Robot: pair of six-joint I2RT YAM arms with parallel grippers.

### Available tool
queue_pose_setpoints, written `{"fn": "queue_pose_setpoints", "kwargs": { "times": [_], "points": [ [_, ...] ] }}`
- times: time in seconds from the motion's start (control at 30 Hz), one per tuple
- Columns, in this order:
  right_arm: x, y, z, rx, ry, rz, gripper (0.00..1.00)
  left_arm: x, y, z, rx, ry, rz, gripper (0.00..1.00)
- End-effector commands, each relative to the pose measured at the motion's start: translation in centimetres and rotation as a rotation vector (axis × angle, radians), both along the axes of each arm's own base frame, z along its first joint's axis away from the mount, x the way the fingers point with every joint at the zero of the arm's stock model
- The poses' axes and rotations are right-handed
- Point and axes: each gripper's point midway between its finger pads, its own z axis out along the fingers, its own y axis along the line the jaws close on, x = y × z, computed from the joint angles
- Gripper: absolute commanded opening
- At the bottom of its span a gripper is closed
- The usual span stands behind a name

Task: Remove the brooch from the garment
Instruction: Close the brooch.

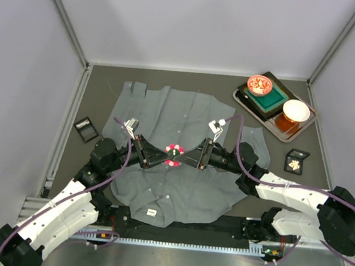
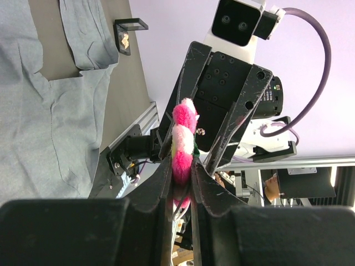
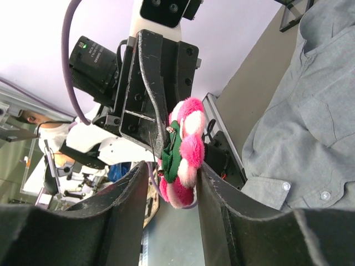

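Note:
The grey shirt [image 1: 185,118] lies spread flat on the dark table. The brooch [image 1: 173,153], a fluffy pink and white ring with a green felt back, is held in the air over the shirt's middle. My left gripper [image 1: 161,158] is shut on the brooch [image 2: 183,138], pinching its edge. My right gripper [image 1: 189,158] faces it from the right with its jaws open on either side of the brooch [image 3: 187,152]. The thin metal pin on the green back stands open and shows no cloth on it. The shirt also shows in the left wrist view [image 2: 39,127] and the right wrist view [image 3: 310,122].
A tray [image 1: 242,96] at the back right holds a red bowl [image 1: 259,85], a green box [image 1: 270,98] and a white bowl [image 1: 296,110]. A small black box [image 1: 85,129] lies left of the shirt, another [image 1: 297,161] to its right. Grey walls enclose the table.

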Motion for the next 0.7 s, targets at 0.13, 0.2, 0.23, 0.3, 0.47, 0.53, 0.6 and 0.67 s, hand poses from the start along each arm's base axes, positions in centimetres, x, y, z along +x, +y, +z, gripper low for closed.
{"fn": "queue_pose_setpoints", "kwargs": {
  "times": [0.13,0.2,0.23,0.3,0.47,0.53,0.6,0.67],
  "points": [
    [-0.35,0.68,3.34,0.086,-0.063,0.032,0.37,-0.23,-0.21,0.81,-0.027,-0.044,-0.021,0.0],
    [-0.35,0.76,3.36,0.089,-0.063,0.035,0.36,-0.24,-0.23,0.76,-0.026,-0.045,-0.023,0.0],
    [-0.32,0.83,3.22,0.087,-0.059,0.037,0.36,-0.31,-0.23,0.73,-0.026,-0.045,-0.026,0.0],
    [-0.21,0.83,3.31,0.091,-0.06,0.036,0.37,-0.38,-0.21,0.66,-0.026,-0.045,-0.027,0.0],
    [-0.01,0.67,3.28,0.094,-0.058,0.03,0.37,-0.48,-0.15,0.61,-0.026,-0.045,-0.027,0.0],
    [0.14,0.6,3.14,0.092,-0.051,0.026,0.36,-0.48,-0.15,0.61,-0.026,-0.045,-0.027,0.0],
    [0.1,0.7,2.97,0.09,-0.046,0.033,0.33,-0.52,-0.15,0.66,-0.026,-0.05,-0.029,0.0],
    [-0.08,0.72,3.23,0.105,-0.045,0.044,0.29,-0.58,-0.18,0.61,-0.025,-0.053,-0.034,0.0]
  ]
}}
